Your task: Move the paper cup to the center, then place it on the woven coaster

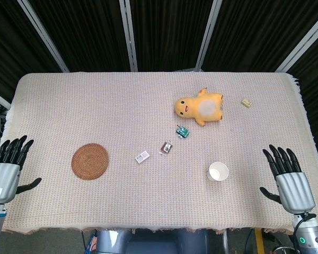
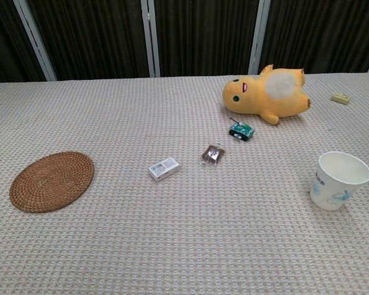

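Note:
A white paper cup (image 1: pixel 218 171) (image 2: pixel 337 180) stands upright on the right side of the table, its mouth facing up. The round brown woven coaster (image 1: pixel 89 161) (image 2: pixel 51 180) lies flat on the left side with nothing on it. My right hand (image 1: pixel 288 177) hovers at the table's right edge, fingers spread, a short way to the right of the cup and holding nothing. At the left edge my left hand (image 1: pixel 8 165) is open too, well left of the coaster. Neither hand shows in the chest view.
A yellow plush toy (image 1: pixel 200 107) (image 2: pixel 264 92) lies at the back right. Between coaster and cup lie a small white box (image 1: pixel 142 156) (image 2: pixel 164 168), a dark packet (image 1: pixel 166 147) (image 2: pixel 213 154) and a tiny green toy (image 1: pixel 183 131) (image 2: pixel 241 129). A small beige block (image 1: pixel 247 103) (image 2: pixel 340 98) sits far right.

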`<state>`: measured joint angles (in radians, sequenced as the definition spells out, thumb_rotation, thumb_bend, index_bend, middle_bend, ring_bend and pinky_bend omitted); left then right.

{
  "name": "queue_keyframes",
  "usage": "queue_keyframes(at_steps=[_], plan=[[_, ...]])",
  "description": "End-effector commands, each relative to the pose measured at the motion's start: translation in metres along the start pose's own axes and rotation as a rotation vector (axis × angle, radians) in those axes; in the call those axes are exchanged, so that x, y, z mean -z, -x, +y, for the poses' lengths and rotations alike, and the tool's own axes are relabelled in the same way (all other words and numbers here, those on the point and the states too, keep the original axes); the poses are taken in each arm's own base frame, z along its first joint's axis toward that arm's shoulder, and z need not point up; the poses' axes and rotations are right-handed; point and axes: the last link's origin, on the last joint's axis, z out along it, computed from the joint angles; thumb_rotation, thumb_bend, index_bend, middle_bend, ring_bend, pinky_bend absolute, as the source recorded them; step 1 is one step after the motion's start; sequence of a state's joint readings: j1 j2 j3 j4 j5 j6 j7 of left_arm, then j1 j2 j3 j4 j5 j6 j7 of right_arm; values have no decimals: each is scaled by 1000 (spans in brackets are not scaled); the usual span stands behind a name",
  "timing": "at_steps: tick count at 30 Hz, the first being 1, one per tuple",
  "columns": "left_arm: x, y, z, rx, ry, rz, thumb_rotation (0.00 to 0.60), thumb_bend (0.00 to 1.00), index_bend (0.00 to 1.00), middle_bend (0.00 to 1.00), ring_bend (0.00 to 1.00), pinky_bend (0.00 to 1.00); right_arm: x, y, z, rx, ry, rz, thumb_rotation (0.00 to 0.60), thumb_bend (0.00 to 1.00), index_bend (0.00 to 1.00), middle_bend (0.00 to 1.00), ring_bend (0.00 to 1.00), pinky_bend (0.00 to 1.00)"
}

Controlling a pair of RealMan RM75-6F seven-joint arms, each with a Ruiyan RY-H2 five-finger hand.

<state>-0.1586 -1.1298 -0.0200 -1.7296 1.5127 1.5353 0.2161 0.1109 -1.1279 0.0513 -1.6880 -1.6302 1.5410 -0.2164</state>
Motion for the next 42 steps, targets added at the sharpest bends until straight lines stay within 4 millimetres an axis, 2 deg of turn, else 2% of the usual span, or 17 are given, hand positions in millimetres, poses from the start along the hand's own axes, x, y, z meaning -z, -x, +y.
queue_keyframes(at_steps=[1,7,10,16,20,24,26,28,31,33,37,42], plan=[[0,-1,-1,4,-6,-1,600,0,0,0,0,0,0,1,-1,-1,-4,-3,600,0,0,0,0,0],[0,-2,0,2,0,-1,600,0,0,0,0,0,-6,11,-7,-41,-24,-68,600,0,0,0,0,0],[0,-2,1,-10,4,4,600,0,0,0,0,0,-16,19,-13,-55,-56,-125,600,0,0,0,0,0],[-3,2,1,-28,-3,-6,600,0,0,0,0,0,-45,42,-37,-109,-140,-322,600,0,0,0,0,3],[-4,3,0,-40,-9,-11,600,0,0,0,0,0,-59,55,-46,-94,-160,-394,600,0,0,46,14,80],[-4,3,-2,-47,-18,-10,600,0,0,0,0,0,-74,67,-53,-119,-151,-441,600,0,9,141,120,191],[-5,3,-2,-49,-22,-11,600,0,0,0,0,0,-81,71,-57,-123,-149,-447,600,0,15,163,153,209],[-6,4,-3,-49,-25,-12,600,0,0,0,0,0,-85,75,-60,-126,-149,-452,600,0,34,185,178,214],[-6,4,-4,-50,-29,-15,600,0,0,0,0,0,-91,81,-65,-124,-149,-452,600,27,131,284,254,225],[-7,5,-3,-51,-29,-18,600,0,0,0,0,0,-95,85,-68,-123,-147,-442,600,79,203,346,291,231],[-8,6,-4,-53,-31,-20,600,0,0,0,0,0,-98,89,-74,-135,-150,-439,600,134,262,391,317,233],[-9,5,-4,-49,-33,-20,600,0,0,0,0,0,-103,81,-86,-165,-172,-396,600,152,286,411,324,238]])
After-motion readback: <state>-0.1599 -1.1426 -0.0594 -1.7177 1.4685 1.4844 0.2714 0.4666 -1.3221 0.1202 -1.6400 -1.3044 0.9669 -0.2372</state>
